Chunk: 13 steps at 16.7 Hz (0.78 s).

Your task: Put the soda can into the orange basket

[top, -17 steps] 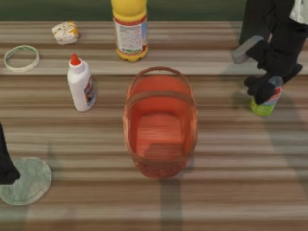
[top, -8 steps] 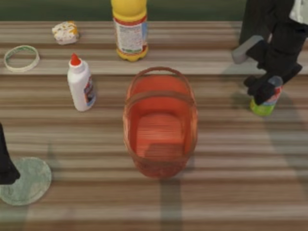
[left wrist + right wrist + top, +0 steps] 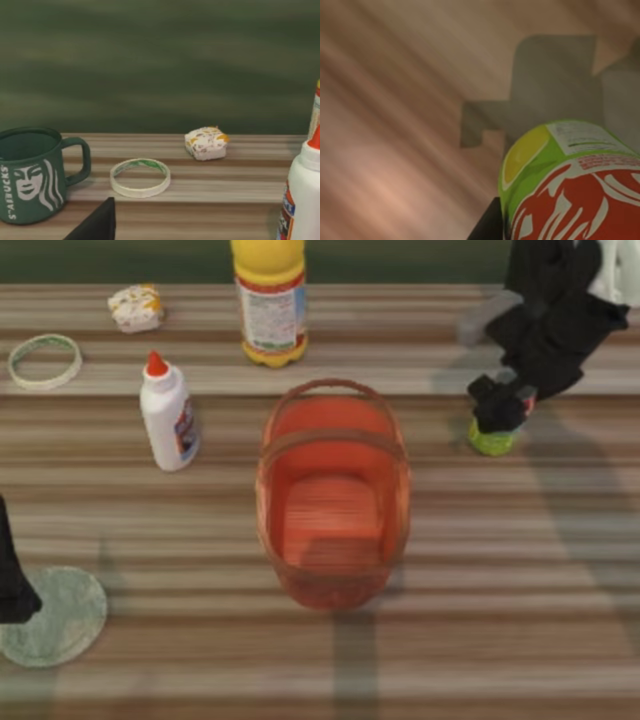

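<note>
Your worktop (image 3: 470,570) is a striped wood surface filling the top view below a dark green backdrop.

The orange basket (image 3: 333,495) stands at the centre of the frame, its arched handle crossing the upper half and its ribbed floor bare.

At the upper right of the frame, your right arm reaches down from the top edge. Its right claw (image 3: 500,405) is clamped on the soda can (image 3: 493,436), gripping it from above. The can's lime-green lower part shows just below the dark fingers. The can is to the right of the basket and apart from it. In the right wrist view the can (image 3: 570,190) fills the lower right corner, red with white lettering above a green base, with your arm's shadow on the wood behind it.

A tall yellow bottle (image 3: 269,300) stands at the top centre. A white glue bottle (image 3: 169,415) with a red cap stands left of the basket.

At the lower left edge you see the left claw (image 3: 12,585), parked beside a flat, round pale-green disc (image 3: 55,618); you cannot tell how its fingers stand.

A tape ring (image 3: 45,361) and a small wrapped block (image 3: 136,307) lie at the upper left.
</note>
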Available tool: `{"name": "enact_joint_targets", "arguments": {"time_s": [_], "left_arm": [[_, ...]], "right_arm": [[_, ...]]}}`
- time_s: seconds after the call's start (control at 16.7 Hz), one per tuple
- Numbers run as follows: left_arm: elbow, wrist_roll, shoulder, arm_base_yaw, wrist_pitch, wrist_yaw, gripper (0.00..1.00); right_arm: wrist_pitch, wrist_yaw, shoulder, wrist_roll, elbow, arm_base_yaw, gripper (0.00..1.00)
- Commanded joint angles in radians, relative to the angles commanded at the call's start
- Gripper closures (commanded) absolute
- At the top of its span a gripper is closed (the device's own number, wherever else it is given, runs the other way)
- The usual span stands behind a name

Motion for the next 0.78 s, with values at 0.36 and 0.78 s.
{"name": "enact_joint_targets", "arguments": {"time_s": [0.36,0.78], "left_arm": [[0.000,0.000,0.000,0.000,0.000,0.000,0.00],[0.000,0.000,0.000,0.000,0.000,0.000,0.00]], "right_arm": [[0.575,-0.315,-0.066,0.169,-0.183,0.041,1.00],[1.307,-0.707,-0.187,0.389,-0.446,0.092,1.00]]}}
